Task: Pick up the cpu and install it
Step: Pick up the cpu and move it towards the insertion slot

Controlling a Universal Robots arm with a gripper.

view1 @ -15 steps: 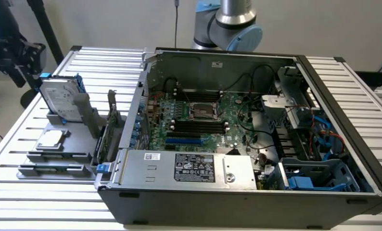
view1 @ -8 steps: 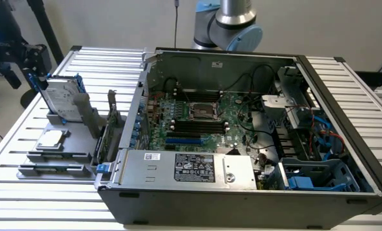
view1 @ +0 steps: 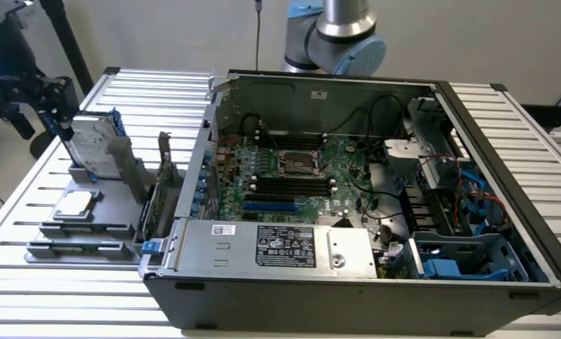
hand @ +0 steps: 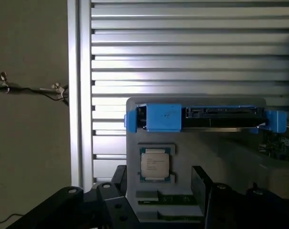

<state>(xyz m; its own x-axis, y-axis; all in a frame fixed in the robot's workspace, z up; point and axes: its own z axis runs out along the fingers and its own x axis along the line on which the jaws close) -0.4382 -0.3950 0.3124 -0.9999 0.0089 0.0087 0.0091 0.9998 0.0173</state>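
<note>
The cpu (hand: 155, 164), a small square chip with a dull silver top, lies flat in a recess of the grey holder block (hand: 221, 162); in the exterior view the cpu (view1: 76, 205) is at the left of the table. My gripper (hand: 159, 177) hangs above the holder, open, with its black fingers (hand: 119, 177) apart and nothing between them. In the exterior view the gripper (view1: 37, 113) is high over the holder's far end. The motherboard's bare cpu socket (view1: 297, 164) sits in the middle of the open computer case (view1: 356, 296).
A large silver hard drive in a blue frame (view1: 94, 145) stands upright on the holder just beyond the cpu, close under the gripper. An expansion card (view1: 164, 183) stands between the holder and the case wall. The slatted metal table (view1: 63, 304) surrounds everything.
</note>
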